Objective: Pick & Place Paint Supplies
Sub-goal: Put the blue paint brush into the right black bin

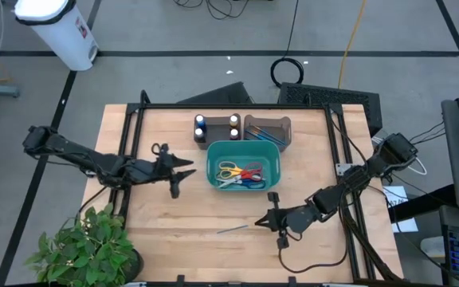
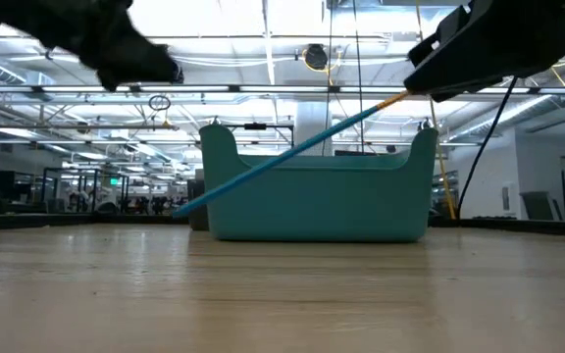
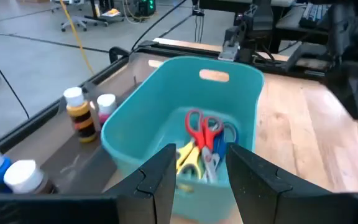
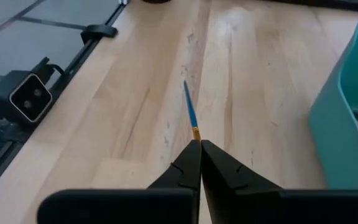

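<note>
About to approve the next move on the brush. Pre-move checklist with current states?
1. Right gripper shut on the blue paintbrush: ok.
2. Brush lifted off the table: ok; in the low view it slants in the air.
3. Brush clear of the teal bin: ok, separate in the high view.
4. Left gripper open, moving left of the bin: ok.
5. Teal bin holds only scissors, not a paint drop spot: ok.
6. Room in the brown brush tray: cannot tell.
</note>
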Available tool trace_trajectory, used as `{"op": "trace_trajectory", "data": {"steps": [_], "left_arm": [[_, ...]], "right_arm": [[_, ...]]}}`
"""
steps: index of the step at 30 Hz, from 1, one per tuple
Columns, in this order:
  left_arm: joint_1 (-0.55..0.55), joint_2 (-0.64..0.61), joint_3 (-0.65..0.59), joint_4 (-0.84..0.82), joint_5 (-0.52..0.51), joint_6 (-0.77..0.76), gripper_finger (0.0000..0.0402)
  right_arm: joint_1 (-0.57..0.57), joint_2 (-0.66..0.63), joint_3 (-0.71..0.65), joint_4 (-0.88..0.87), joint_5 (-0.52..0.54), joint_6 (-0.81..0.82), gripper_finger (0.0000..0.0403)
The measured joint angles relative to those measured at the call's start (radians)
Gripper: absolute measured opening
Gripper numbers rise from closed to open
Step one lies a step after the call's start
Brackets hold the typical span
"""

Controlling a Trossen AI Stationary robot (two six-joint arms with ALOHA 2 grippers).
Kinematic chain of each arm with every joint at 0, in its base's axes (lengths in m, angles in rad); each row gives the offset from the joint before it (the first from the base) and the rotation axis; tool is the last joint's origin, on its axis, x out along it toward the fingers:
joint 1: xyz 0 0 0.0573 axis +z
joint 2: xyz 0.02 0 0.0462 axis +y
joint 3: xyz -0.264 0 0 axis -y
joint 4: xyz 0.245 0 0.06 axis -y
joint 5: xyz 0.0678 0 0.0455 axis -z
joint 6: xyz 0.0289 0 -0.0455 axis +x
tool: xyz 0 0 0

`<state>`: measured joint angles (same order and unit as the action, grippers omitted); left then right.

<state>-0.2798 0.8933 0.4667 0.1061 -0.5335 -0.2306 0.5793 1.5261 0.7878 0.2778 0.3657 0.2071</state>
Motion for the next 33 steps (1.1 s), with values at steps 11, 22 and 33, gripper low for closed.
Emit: {"op": "trace_trajectory", "data": {"steps": [11,22,33], "left_arm": [[0.0,-0.34,-0.283,0.021,-0.025,0.013,0.0147],[0.0,-0.593,-0.381,-0.034,0.022,0.027,0.0147],[0.0,-0.675,-0.381,-0.133,0.191,0.045,0.0147]], "right_arm": [[-0.006,0.0,0.0,0.017,0.0,-0.03,0.0],[-0.006,0.0,0.0,0.017,0.0,-0.036,0.0],[-0.006,0.0,0.0,0.026,0.0,-0.036,0.0]]}}
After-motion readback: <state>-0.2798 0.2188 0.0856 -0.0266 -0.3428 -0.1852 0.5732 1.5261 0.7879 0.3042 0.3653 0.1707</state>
